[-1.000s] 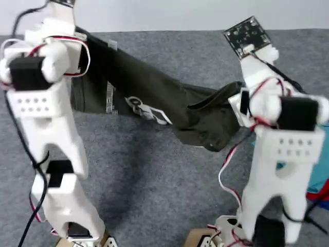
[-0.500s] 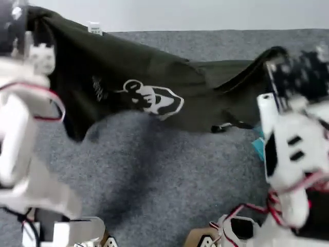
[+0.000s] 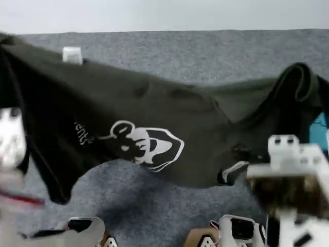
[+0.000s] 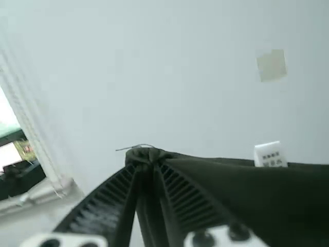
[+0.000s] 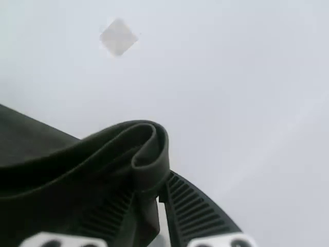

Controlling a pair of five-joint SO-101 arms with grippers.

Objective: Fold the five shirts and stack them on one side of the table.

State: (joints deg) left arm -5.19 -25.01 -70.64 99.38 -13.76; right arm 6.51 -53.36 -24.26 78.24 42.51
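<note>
Grey table (image 3: 205, 56) w/ teal cloth (image 3: 323, 128)

The white lettering (image 3: 83, 135) beside the white emblem (image 3: 146, 145) on the dark shirt (image 3: 169, 105), and the print on its tag (image 4: 270, 154), are illegible.

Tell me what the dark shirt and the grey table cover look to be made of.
Shirt: soft matte knit, likely cotton jersey; it sags and folds in loose creases and carries a flat white print. Table cover: probably felt or short-pile carpet; it looks speckled, fuzzy and grey, with no shine.
</note>
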